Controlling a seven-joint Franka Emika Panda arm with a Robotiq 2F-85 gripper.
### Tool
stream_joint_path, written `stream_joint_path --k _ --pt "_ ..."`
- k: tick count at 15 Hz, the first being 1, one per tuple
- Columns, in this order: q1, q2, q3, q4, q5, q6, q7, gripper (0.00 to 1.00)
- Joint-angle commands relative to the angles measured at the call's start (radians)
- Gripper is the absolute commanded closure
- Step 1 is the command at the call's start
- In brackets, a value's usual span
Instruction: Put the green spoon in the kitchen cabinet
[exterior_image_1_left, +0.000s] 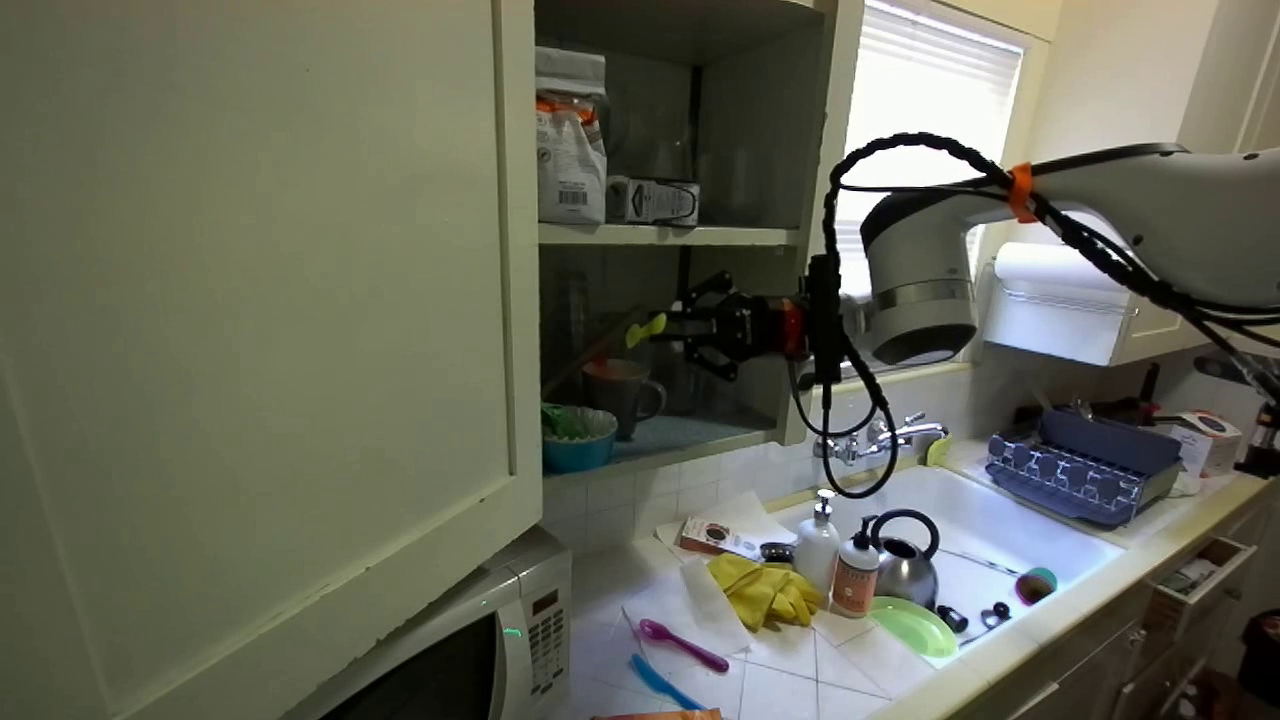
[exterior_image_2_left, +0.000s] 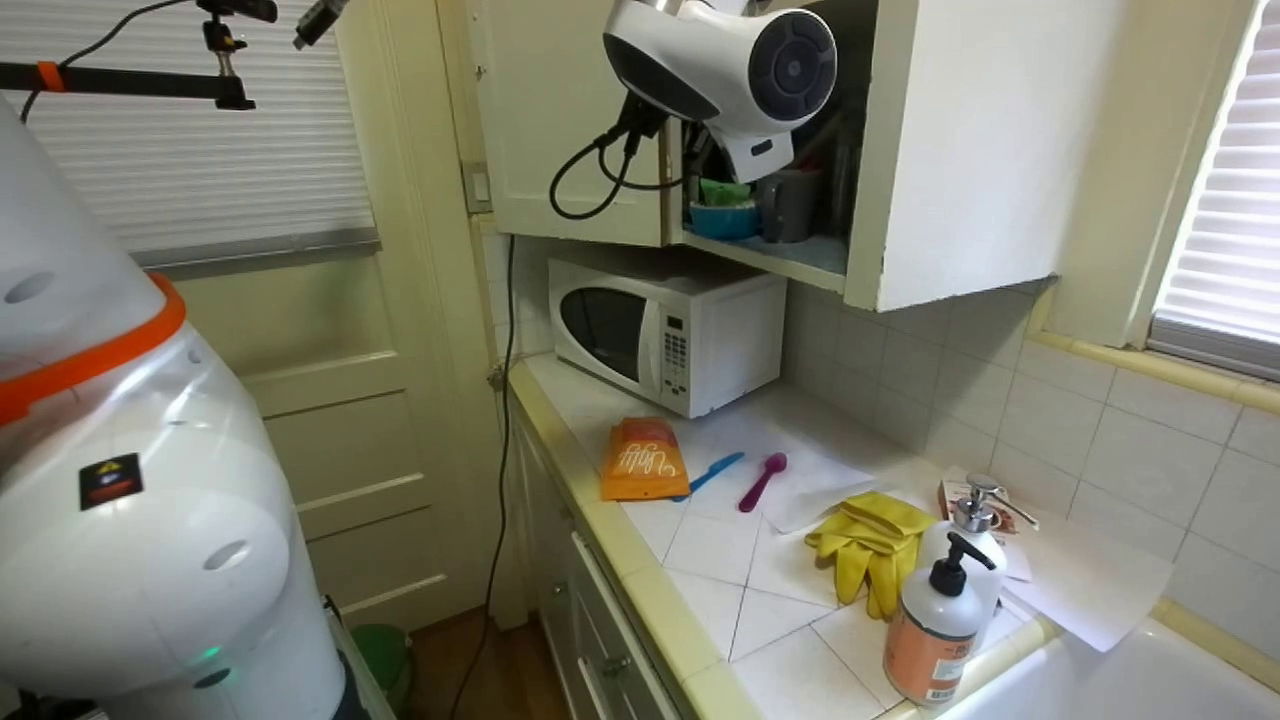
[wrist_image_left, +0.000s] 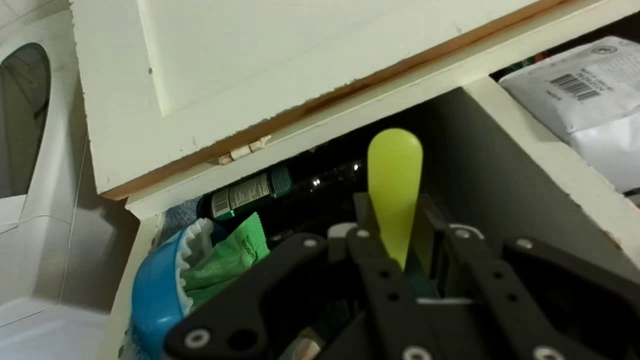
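Nearest the wrist camera: black two-finger gripper (wrist_image_left: 398, 220), fingers close together, gap taken up by a flat yellow-green spoon (wrist_image_left: 395, 160) clamped between them; spoon's free end points toward the lower compartment (exterior_image_1_left: 710, 430) of a tall off-white wall cabinet (exterior_image_1_left: 670, 236); can't tell whether it's inside; wrist-view clock, spoon as centre: round blue bowl (wrist_image_left: 155, 285) with white scalloped lining at 8, crinkled green packet (wrist_image_left: 235, 260) inside, same compartment; flat off-white door (wrist_image_left: 300, 60) at 11, standing open; white bag with printed barcode (wrist_image_left: 585, 90) at 2, upper compartment (exterior_image_1_left: 750, 120); clock in an exterior view, spoon as centre again: grey handled mug (exterior_image_1_left: 612, 395) at 7, lower compartment, beside the bowl; yellow rubber gloves (exterior_image_1_left: 760, 590) at 5, on the white tiled counter (exterior_image_1_left: 780, 690); purple plastic spoon (exterior_image_1_left: 688, 647) and blue plastic knife (exterior_image_1_left: 665, 684) at 6, also on it; white sink (exterior_image_1_left: 1000, 510) at 4.
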Motion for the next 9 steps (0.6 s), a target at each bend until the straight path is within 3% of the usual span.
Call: stream_joint_path --k 1,9 --pt "0.007 0.041 0.021 0.038 0.076 0.074 0.027 0.94" --pt "0.012 0.121 0.017 0.073 0.126 0.061 0.088 0.94"
